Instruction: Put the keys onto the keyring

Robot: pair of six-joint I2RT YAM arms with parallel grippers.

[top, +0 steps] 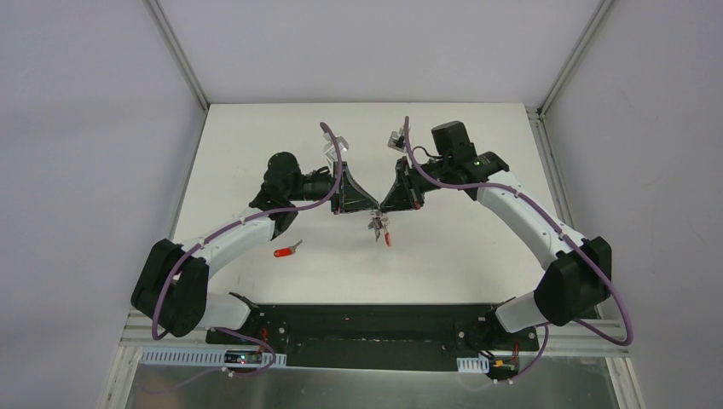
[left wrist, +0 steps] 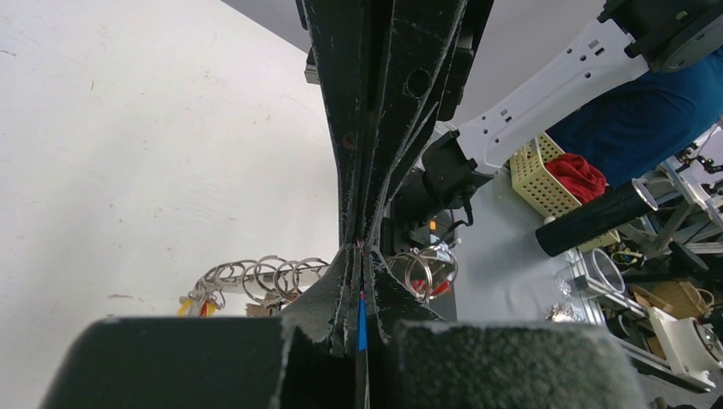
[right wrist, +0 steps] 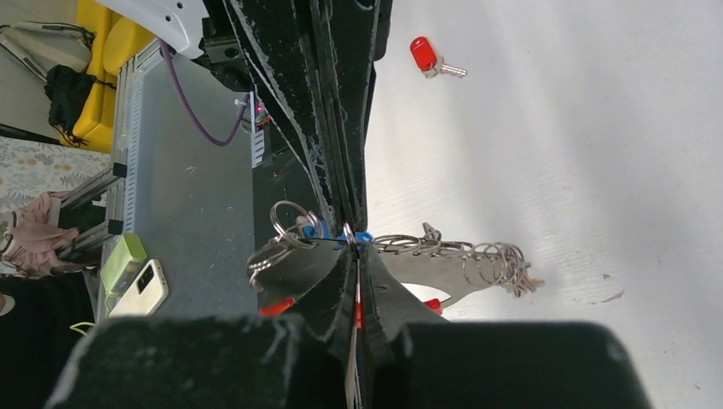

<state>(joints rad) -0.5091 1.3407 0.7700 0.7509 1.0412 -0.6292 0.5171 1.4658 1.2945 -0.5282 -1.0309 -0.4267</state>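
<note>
- left claw and right claw meet tip to tip above the middle of the table
- left claw: fingers pressed together on a thin blue piece (key head or tag, can't tell which); the same blue shows at its tip in the right wrist view
- right claw: fingers together, pinched on the keyring; a red sliver shows in the seam between the pads
- keyring is held off the table at the spot where the two claws meet and hangs just below the tips in the top view
- left wrist view: a chain of grey rings trails to the left of the pinch, with yellow and red tags at its far end; one bigger ring pair sits to the right of the pinch with a bit of red behind it
- right wrist view: rings fan out on both sides of the pinch, and red bits of the band show below them
- red-headed key lies flat on the table by itself, near the left forearm and well apart from the keyring, blade pointing away from the arm bases
- off the table, in the left wrist view: yellow perforated basket holding a red cloth
- phone lies on a grey surface beside the table, just next to a green box
</note>
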